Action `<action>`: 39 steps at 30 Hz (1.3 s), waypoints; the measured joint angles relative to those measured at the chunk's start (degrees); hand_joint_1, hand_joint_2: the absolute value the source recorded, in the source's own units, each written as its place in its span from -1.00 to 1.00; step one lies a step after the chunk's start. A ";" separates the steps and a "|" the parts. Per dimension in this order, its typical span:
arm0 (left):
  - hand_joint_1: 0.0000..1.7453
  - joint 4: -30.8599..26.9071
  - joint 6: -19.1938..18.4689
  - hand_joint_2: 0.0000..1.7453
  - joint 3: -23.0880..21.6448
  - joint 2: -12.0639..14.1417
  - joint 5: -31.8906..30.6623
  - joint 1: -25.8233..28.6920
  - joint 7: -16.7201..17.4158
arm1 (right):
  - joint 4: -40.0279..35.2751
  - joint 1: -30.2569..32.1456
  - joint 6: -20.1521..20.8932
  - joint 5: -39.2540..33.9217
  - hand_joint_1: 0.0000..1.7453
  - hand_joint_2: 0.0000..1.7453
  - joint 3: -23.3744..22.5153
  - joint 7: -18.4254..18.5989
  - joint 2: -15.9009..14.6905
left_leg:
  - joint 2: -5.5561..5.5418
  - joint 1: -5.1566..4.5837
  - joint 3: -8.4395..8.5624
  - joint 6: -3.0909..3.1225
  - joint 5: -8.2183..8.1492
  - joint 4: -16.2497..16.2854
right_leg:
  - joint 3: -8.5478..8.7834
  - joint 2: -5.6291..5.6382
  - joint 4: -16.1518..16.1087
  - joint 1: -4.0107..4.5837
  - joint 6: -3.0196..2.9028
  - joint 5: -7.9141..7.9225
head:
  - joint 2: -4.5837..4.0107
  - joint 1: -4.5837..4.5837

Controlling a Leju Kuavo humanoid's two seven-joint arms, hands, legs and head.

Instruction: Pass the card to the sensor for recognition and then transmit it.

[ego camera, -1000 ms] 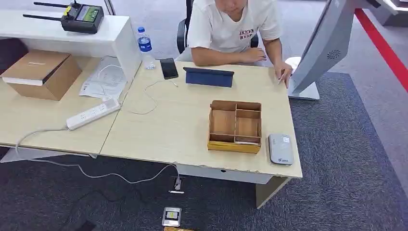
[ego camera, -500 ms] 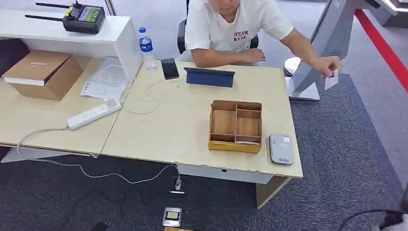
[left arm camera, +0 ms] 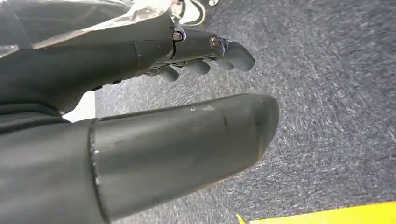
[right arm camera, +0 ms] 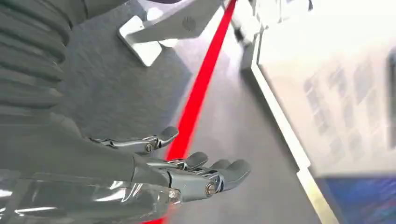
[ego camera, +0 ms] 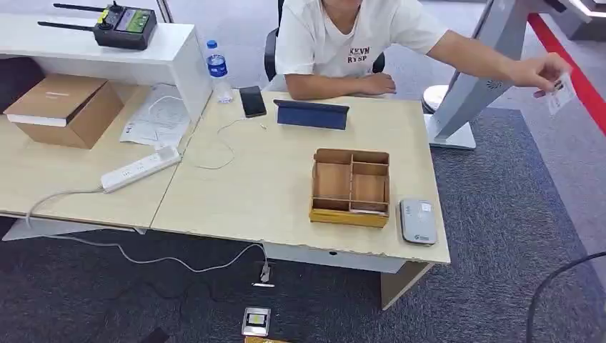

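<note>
Card (ego camera: 558,96): small, pale, rectangular; pinched in the person's outstretched hand (ego camera: 543,73), hanging below the fingers, held in the air out past the counter's (ego camera: 271,186) right end, over the carpet.
Sensor (ego camera: 417,221): flat grey-white rounded box, lying on the counter near its front right corner, just beside the wooden tray (ego camera: 349,216).

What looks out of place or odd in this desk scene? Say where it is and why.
A small device lies on the carpet in front of the desk, not on it. A cable droops off the desk's front edge to the floor. The wooden organiser sits squarely beside the card reader.
</note>
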 joint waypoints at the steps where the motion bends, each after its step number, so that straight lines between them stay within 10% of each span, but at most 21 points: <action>1: -1.00 0.00 -0.06 -1.00 0.00 0.00 -0.37 -0.03 -0.48 | -1.50 0.00 0.96 2.77 -1.00 1.00 1.94 0.13 0.00 | 0.00 0.01 0.01 -0.01 0.01 0.00 | 0.00 0.01 0.00 0.01 0.00 0.00 | 0.00 0.02; 17: -1.00 0.00 -3.02 -1.00 -1.55 2.71 -5.03 -0.03 -6.45 | 3.89 -15.69 10.80 48.17 -1.00 1.00 27.69 -0.70 0.42 | -0.03 0.04 -0.13 -0.02 0.08 0.00 | -0.10 -0.05 0.05 0.04 -0.01 0.01 | 0.00 0.00; 39: -1.00 0.00 -4.94 -1.00 -1.97 5.88 -3.24 0.23 -2.98 | 32.34 -34.19 12.75 60.38 -1.00 1.00 47.86 0.06 11.72 | -0.07 0.11 -0.22 -0.02 0.11 0.01 | -0.20 -0.13 0.07 0.11 -0.02 0.01 | 0.02 0.02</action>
